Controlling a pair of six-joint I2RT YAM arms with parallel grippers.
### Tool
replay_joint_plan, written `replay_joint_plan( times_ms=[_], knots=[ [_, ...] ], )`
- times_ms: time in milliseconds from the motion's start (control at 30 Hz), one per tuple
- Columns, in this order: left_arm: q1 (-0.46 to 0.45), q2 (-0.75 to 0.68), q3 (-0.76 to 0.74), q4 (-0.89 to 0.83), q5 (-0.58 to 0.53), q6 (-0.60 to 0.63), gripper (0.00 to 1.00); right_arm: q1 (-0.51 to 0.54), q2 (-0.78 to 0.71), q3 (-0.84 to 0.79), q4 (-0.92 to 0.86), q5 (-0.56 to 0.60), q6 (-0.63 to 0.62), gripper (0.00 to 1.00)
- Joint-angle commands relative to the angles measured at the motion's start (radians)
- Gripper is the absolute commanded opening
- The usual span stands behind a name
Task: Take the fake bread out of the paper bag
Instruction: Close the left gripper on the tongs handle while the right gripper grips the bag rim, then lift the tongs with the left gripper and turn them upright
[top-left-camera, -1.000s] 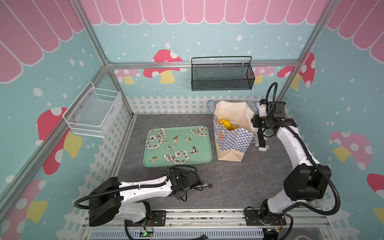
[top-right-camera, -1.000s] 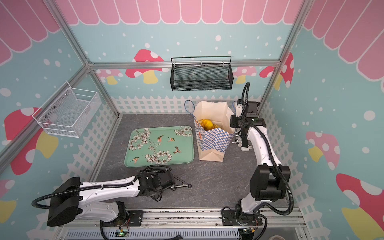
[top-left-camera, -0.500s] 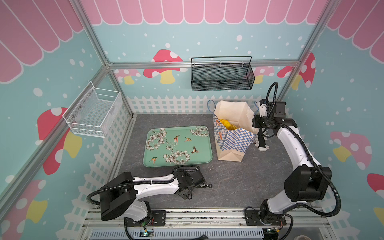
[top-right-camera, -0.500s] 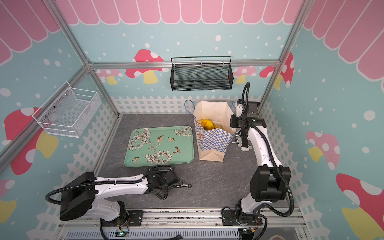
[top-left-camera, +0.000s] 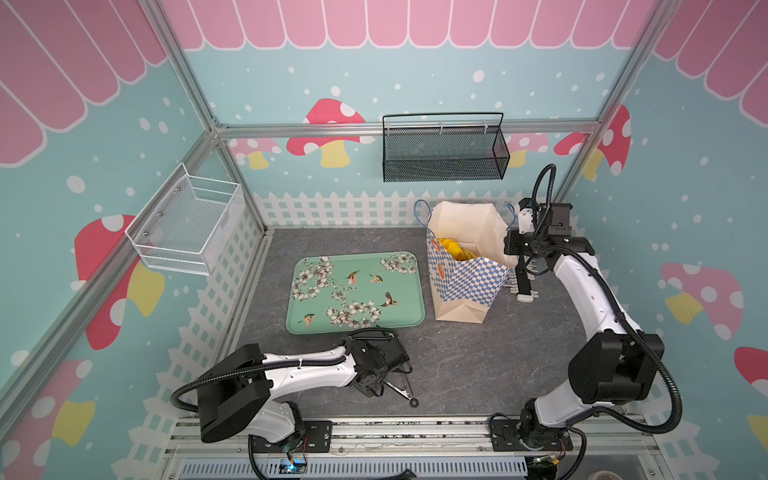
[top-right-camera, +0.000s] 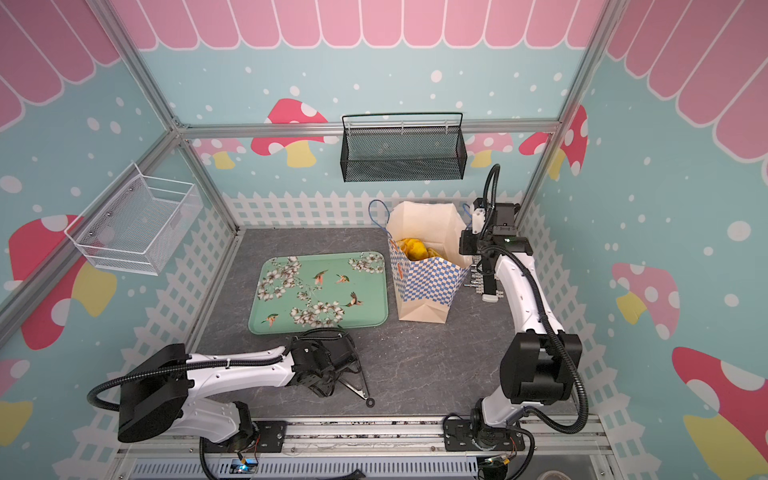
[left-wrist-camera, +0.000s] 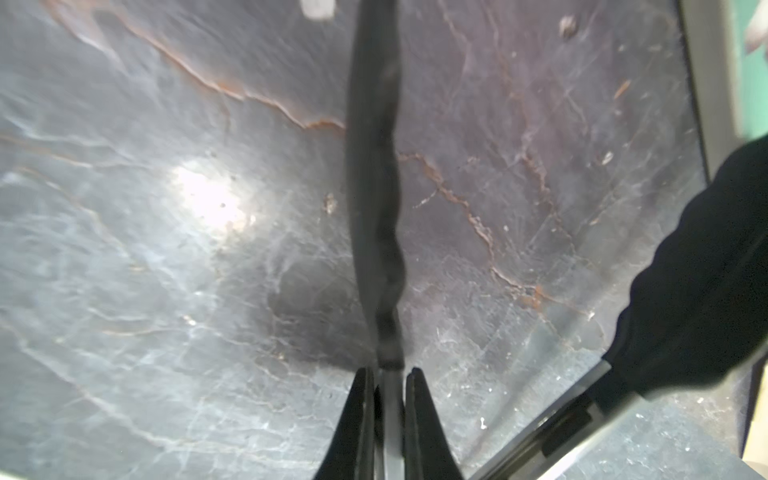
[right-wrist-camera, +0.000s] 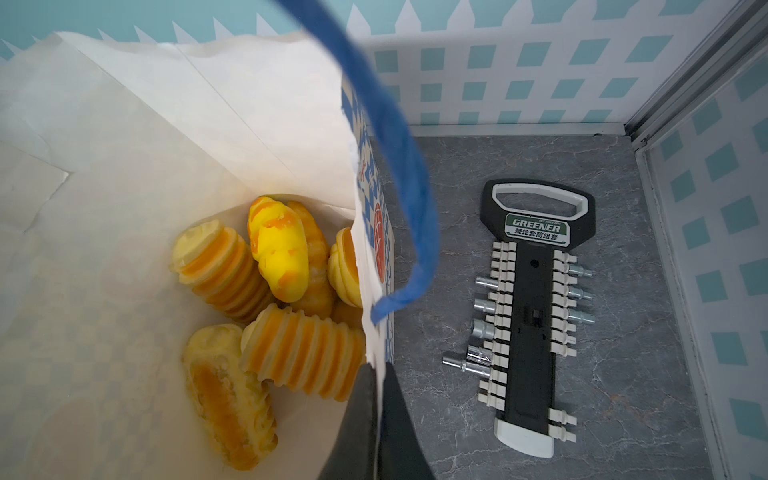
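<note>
**Operator:** Where are you right now?

**Me:** My right end effector (right-wrist-camera: 377, 368) is closed on the top edge of the paper bag (top-left-camera: 469, 282), with one jaw inside the wall and one outside. My left end effector (left-wrist-camera: 388, 374) sits low over the bench (top-left-camera: 478, 365), clamped on one arm of a pair of tongs (left-wrist-camera: 374, 187). The other arm splays off to the side. The fake bread (right-wrist-camera: 303, 349) is all down in the bag, heaped at the bottom. Nothing lies on the floral tray (top-left-camera: 409, 307) just beside the bag.

**Operator:** What could go wrong?

**Me:** First, the paper. I'm pinching only a thin rim, and the bag is tall and stands free, so a sideways tug could tear the edge or tip the bag over. A socket rack (right-wrist-camera: 528, 316) lies near its foot on my right side, and a dragged bag could ride up on it.

**Operator:** And the tongs?

**Me:** I grip one arm only, so I judge that I can't squeeze them shut from this hold. They may also swivel or slip as I lift. The bread lies deep, so on the way in the tongs could snag the blue cord handle (right-wrist-camera: 411, 174) or crumple the wall. The rolls are piled on each other, and they look rounded and ridged. I expect a poor bite would let one slide out and drop back in.
</note>
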Motion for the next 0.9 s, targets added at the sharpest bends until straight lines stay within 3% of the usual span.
replay_joint_plan(
  times_ms=[0,133,233,300,367,500,600,700,867],
  knots=[
    [-0.003,-0.057,-0.003,-0.058,-0.050,-0.016,0.00,0.008,-0.024,0.013,-0.010,-0.005,-0.010,0.04],
    [-0.017,-0.137,0.000,-0.120,-0.094,-0.011,0.00,0.008,-0.023,0.011,-0.010,-0.007,-0.014,0.03],
    [-0.025,-0.207,0.016,-0.163,-0.160,0.057,0.00,0.008,-0.023,0.010,-0.008,-0.009,-0.017,0.00],
    [-0.003,-0.235,0.047,-0.165,-0.204,0.205,0.00,0.009,-0.023,0.010,-0.009,-0.011,-0.023,0.00],
    [0.074,-0.234,0.088,-0.164,-0.189,0.420,0.00,0.009,-0.027,0.009,-0.008,-0.008,-0.025,0.00],
    [0.319,-0.163,0.148,-0.052,0.073,0.902,0.00,0.010,-0.048,-0.006,0.002,-0.007,-0.030,0.00],
    [0.399,-0.031,0.258,-0.117,0.103,1.160,0.00,0.010,-0.069,-0.022,0.010,-0.015,-0.036,0.00],
    [0.405,0.116,0.346,-0.194,0.070,1.324,0.00,0.013,-0.099,-0.043,0.019,-0.013,-0.042,0.00],
    [0.399,0.245,0.370,-0.157,0.070,1.446,0.00,0.022,-0.163,-0.104,0.060,-0.012,-0.045,0.00]
  ],
)
